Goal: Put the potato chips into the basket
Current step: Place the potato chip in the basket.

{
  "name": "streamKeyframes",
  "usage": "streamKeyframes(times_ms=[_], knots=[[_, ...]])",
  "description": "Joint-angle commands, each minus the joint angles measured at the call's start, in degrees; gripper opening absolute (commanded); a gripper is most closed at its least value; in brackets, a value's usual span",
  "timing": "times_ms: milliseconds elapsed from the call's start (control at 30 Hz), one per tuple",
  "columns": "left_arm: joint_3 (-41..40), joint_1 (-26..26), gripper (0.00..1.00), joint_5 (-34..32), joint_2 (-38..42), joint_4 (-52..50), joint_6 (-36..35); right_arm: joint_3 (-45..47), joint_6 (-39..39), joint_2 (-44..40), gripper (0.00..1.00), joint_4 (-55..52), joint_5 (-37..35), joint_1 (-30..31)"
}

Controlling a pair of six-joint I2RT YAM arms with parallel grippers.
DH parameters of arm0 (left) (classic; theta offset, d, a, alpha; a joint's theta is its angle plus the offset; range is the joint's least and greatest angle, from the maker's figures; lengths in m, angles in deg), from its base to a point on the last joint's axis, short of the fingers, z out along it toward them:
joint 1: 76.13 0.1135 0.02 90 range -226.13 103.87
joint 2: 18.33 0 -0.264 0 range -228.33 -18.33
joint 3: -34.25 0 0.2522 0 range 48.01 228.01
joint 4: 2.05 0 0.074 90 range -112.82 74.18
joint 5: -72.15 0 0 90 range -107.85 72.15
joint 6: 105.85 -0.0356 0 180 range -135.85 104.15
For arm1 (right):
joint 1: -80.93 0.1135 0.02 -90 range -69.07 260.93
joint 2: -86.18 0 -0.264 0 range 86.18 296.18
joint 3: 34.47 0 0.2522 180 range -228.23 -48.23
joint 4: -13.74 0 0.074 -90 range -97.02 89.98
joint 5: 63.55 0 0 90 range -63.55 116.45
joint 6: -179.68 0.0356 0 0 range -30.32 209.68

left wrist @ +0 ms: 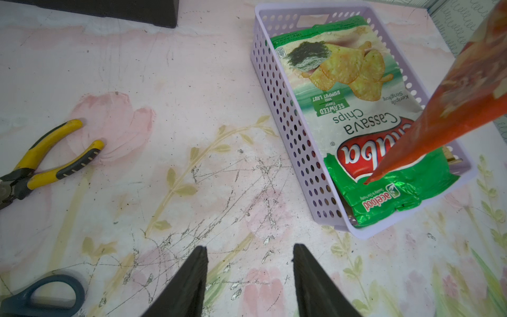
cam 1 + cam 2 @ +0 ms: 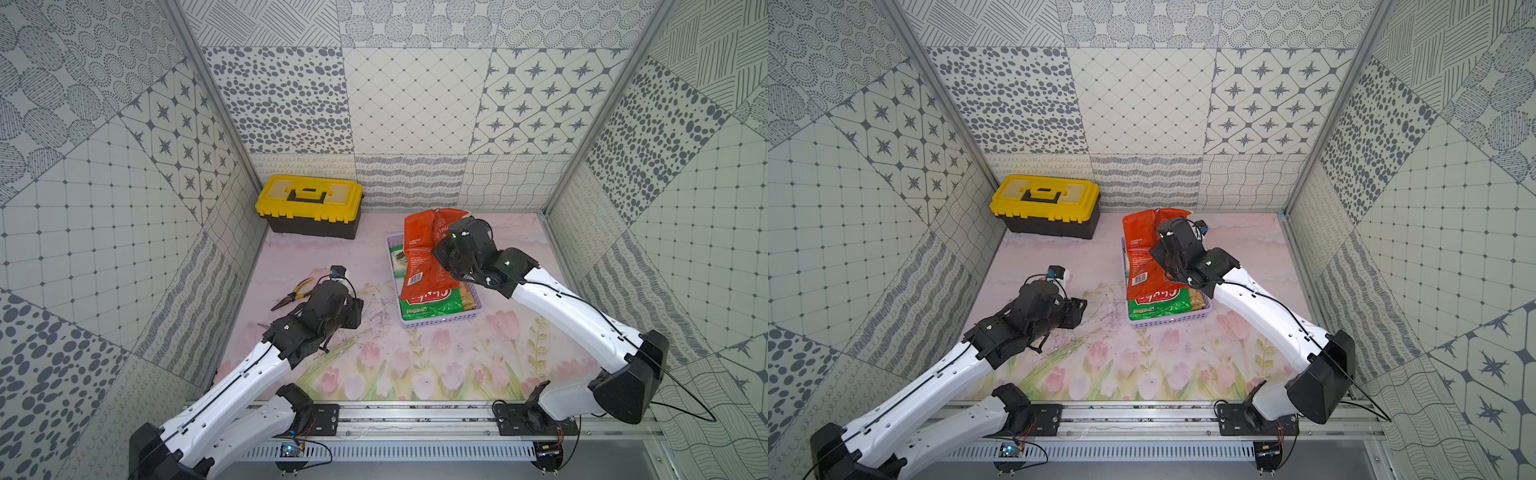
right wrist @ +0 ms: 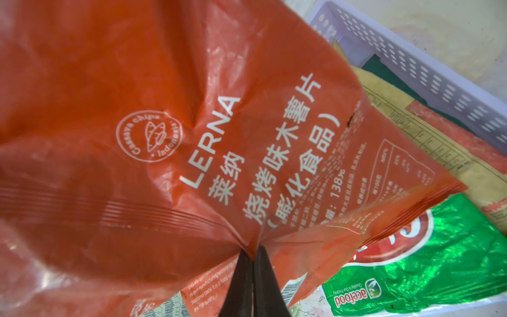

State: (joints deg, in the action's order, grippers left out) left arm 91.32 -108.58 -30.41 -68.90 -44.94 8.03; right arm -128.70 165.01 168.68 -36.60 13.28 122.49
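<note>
While other bags [image 1: 356, 109] lie in the basket [image 1: 277, 90], the right tool [image 3: 253, 255] pinches the orange bag [image 3: 164, 109], seemingly the last, over it; the left tool [image 1: 249, 263] gapes empty.

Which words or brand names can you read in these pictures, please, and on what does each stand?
"LERNA": orange-red bag
"Cassava chips Indonesia": same bag, round stamp
"烧烤味木薯片(膨化食品)": same bag
"Cassava Chips": green-white bag
"SEAWEED": same bag
"RUMPUT LAUT": same bag
"acefood": same bag
Too small to read: the tan bag table and the orange-red bag's fine print.
</note>
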Motion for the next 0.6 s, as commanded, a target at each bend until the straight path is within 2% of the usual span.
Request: streamKeyframes(times_ms=[0, 567], knots=[[-0.07, 0.63, 0.54, -0.27, -0.12, 1.15, -0.35, 1.7, 1.5, -1.18, 0.0, 2.65, -1.16, 0.38], [-0.42, 0.63, 0.55, -0.65, 0.12, 0.82, 0.2, 2.61, 1.57, 6.56, 0.0, 2.72, -1.9, -0.24]])
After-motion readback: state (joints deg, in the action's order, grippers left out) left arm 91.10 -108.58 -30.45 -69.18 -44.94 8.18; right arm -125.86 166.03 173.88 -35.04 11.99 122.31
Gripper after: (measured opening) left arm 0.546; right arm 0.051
